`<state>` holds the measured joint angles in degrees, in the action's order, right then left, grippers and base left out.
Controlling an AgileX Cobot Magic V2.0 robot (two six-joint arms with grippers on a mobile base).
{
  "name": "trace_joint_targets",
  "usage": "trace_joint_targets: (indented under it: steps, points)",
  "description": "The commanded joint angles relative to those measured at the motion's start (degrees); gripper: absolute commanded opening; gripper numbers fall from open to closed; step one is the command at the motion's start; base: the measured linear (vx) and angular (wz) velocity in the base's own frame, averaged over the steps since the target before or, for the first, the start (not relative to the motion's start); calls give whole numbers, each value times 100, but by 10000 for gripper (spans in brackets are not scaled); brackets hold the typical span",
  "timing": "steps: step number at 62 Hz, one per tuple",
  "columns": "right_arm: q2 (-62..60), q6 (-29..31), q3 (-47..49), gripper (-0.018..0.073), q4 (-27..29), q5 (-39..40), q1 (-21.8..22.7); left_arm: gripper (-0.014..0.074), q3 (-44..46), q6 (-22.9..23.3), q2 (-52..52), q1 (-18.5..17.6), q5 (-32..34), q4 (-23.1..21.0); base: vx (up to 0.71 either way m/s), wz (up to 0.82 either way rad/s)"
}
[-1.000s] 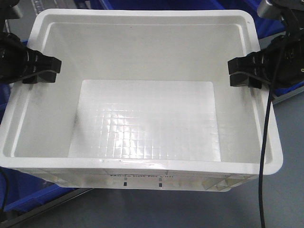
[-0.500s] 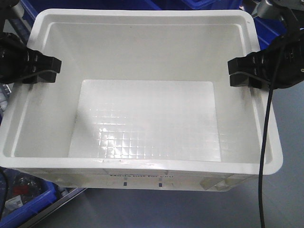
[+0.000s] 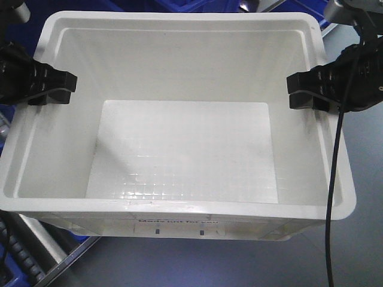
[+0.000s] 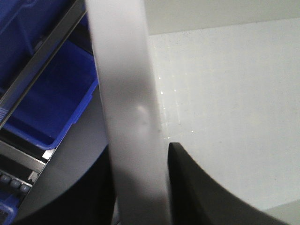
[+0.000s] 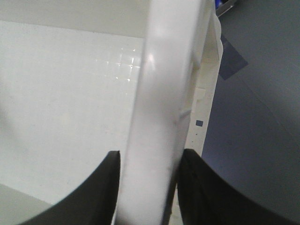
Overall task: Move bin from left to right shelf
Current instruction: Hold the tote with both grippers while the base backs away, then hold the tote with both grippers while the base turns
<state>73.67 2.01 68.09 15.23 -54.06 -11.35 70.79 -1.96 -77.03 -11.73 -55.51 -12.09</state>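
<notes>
Holding the large white rectangular plastic bin (image 3: 179, 24) clear of any shelf, centre frame. Left tool (image 3: 57, 88) pinches the rolled rim at 9 o'clock and right tool (image 3: 305, 91) at 3 o'clock, both closed tight on it. Opposed grips likely balance the load level. Blue plastic bin (image 4: 51, 93) sits below at 9 o'clock.

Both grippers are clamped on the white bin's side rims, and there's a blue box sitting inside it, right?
No, the bin is empty: the front-facing view shows only its bare gridded floor. The left gripper and right gripper are indeed clamped on its side rims.
</notes>
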Motion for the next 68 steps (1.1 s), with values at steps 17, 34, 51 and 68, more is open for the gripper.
trace_joint_targets:
  steps: [17, 34, 51, 68]
  points:
    - [-275, 379, 233, -4, 24, 466, 13, -8, 202, -188, 258, 14, 375, -41, 11, -54]
    - [-275, 379, 233, -4, 24, 466, 13, -8, 202, -188, 258, 14, 375, -41, 14, -63]
    - [-275, 379, 233, -4, 24, 466, 13, -8, 202, -188, 258, 14, 375, -41, 16, -60]
    - [-275, 379, 233, -4, 24, 446, 13, -8, 202, -188, 258, 14, 375, -41, 17, -49]
